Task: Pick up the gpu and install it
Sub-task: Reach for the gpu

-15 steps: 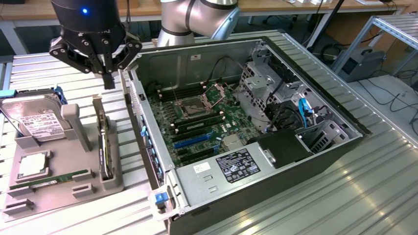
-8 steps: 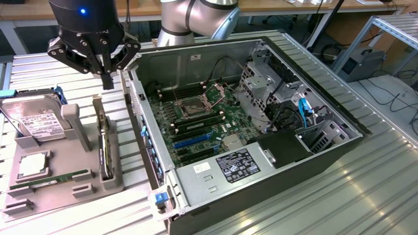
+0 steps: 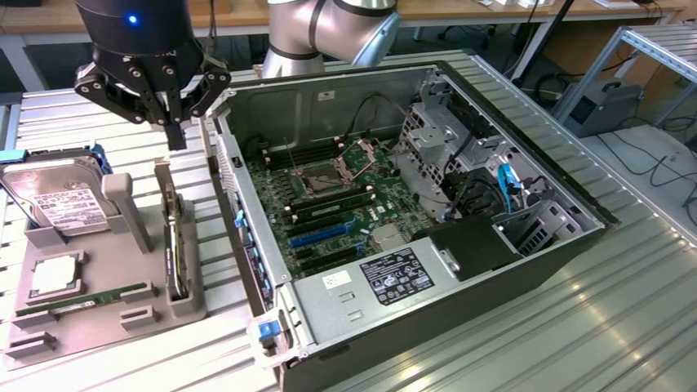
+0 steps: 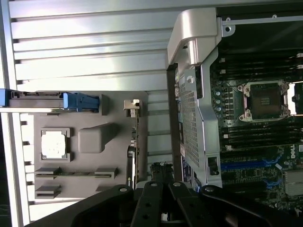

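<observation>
1. The gripper [image 3: 176, 140] hangs with its fingers pressed together and nothing between them. The gpu [image 3: 171, 237] stands on edge in a slot of the gray holder [image 3: 38, 343], below the fingertips, with its bracket end nearest them.
2. The card looks light, stiff and thin, and probably fragile. The best hold is likely on its upper edge, with the pads on the flat faces.
3. The open computer case [image 3: 360, 98] rises close on one side of the fingers. On the far side of the card are a holder post [image 3: 130, 212], a hard drive [image 3: 60, 200], a processor [image 3: 52, 278] and a memory stick [image 3: 87, 300]. The post narrows the room for the fingers.
</observation>
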{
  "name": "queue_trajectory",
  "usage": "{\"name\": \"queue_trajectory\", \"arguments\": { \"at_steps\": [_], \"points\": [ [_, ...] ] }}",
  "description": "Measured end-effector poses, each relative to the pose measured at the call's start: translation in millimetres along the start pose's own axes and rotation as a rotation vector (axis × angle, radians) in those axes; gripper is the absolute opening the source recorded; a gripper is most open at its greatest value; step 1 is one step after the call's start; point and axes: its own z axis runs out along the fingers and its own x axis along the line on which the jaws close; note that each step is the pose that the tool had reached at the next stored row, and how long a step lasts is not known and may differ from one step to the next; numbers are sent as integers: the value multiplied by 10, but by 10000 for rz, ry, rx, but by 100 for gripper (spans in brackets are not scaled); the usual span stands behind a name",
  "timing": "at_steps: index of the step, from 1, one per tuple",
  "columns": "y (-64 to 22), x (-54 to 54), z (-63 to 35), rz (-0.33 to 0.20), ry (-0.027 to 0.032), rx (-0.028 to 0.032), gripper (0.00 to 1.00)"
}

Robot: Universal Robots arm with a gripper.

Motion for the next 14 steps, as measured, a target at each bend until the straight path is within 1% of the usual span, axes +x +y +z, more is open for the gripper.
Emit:
{"name": "queue_trajectory", "arguments": {
  "at_steps": [7,12,13,14],
  "points": [
    [-3,41,1,0,-1,0,11],
    [-7,94,0,0,0,0,11],
    [-30,136,-1,0,0,0,11],
    [-68,139,-2,0,-1,-1,11]
  ]
}}
